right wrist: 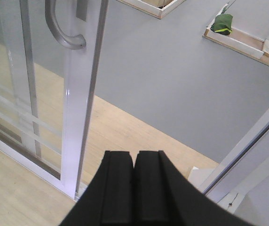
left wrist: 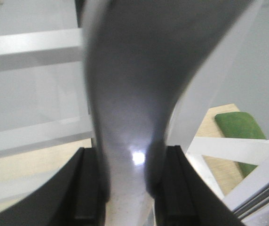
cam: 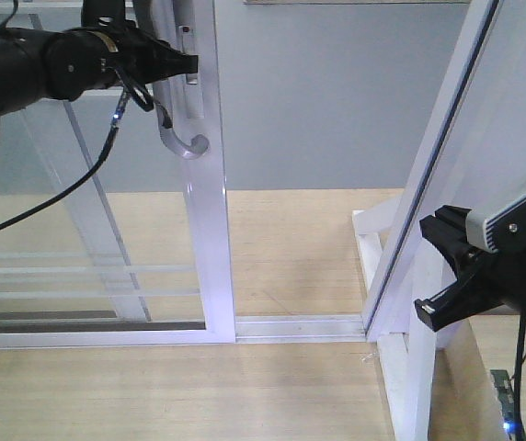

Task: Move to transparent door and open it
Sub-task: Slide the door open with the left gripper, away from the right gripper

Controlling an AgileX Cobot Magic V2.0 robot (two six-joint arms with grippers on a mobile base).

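The transparent door [cam: 79, 211] stands at the left, clear glass with thin white bars in a glossy white frame [cam: 210, 230]. Its curved silver-grey handle [cam: 186, 142] is on the right stile. My left gripper [cam: 188, 62] reaches in from the left and is shut on the upper part of the handle. In the left wrist view the handle [left wrist: 125, 94] fills the gap between the black fingers [left wrist: 85, 188]. My right gripper [right wrist: 134, 157] is shut and empty, low at the right, apart from the door [right wrist: 80, 103] and its handle [right wrist: 61, 33].
A gap with a white floor track [cam: 291, 326] lies between the door's stile and a tilted glass panel without a handle [cam: 447, 138] at the right. White frame beams [cam: 401, 367] sit at its foot. A grey wall stands behind. A green object [right wrist: 221, 22] lies far off.
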